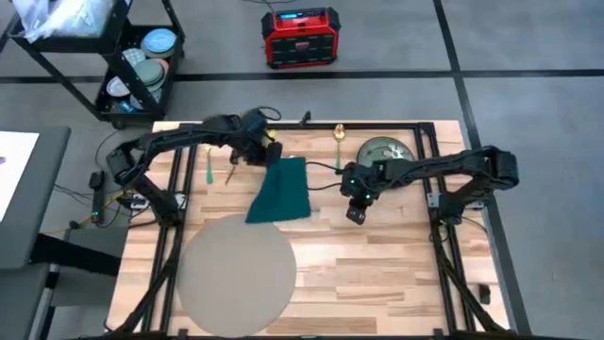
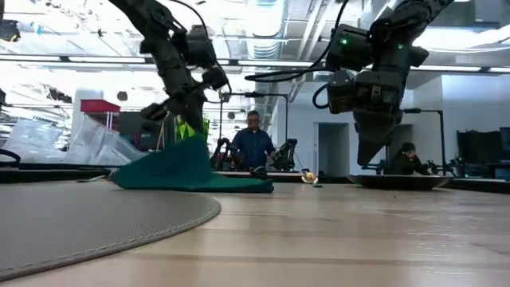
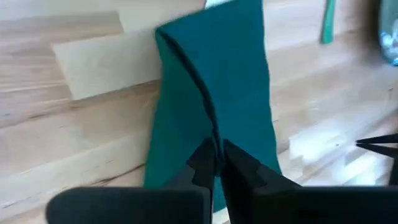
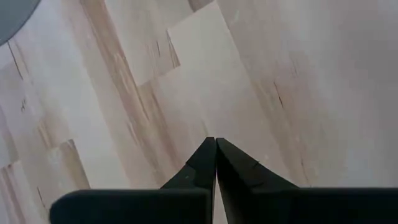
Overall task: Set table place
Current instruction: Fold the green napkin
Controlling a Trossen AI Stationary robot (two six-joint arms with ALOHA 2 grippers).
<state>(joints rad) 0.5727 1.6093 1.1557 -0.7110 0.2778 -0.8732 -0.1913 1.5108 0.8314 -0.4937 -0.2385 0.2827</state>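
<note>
Left tool (image 3: 216,163), pinched shut on the dark green cloth (image 1: 282,190), lifts one corner; the round mat (image 1: 234,275) lies near-left on the tabletop (image 1: 396,274). Right tool (image 1: 356,204) hovers closed, empty. That thin pinch could slip, dropping the cloth crumpled.

The left gripper (image 3: 216,155) sits at the far left-centre of the tabletop (image 1: 396,264), arm stretched in from the left, jaws pinched on the green cloth (image 3: 217,81). The right gripper (image 1: 356,213) hangs mid-tabletop (arm reaching in from the right), jaws pressed together, empty.
</note>
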